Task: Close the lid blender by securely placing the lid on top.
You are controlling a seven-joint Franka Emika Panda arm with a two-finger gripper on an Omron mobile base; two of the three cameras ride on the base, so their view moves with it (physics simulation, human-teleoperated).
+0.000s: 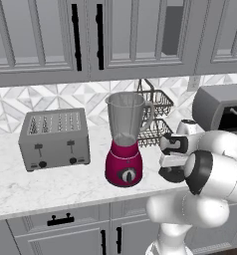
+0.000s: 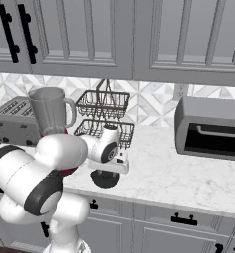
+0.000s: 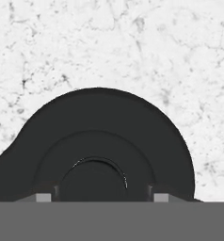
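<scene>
The blender (image 1: 124,144) stands on the marble counter with its magenta base, black dial and clear jar, whose mouth is uncovered. The jar (image 2: 49,111) rises behind my arm in the right base view. The lid (image 1: 171,174), a flat black disc with a raised centre, lies on the counter to the blender's right. My gripper (image 1: 171,165) points straight down right over the lid (image 2: 105,179). In the hand view the lid (image 3: 100,132) looms close, and my gripper (image 3: 102,196) is open, its tips spread on either side of the raised centre.
A grey toaster (image 1: 54,138) sits left of the blender. A two-tier wire basket (image 2: 103,116) stands against the tiled wall behind the lid. A grey toaster oven (image 2: 211,128) occupies the counter's right. Cabinets hang overhead; the counter's front edge (image 2: 154,200) is close to the lid.
</scene>
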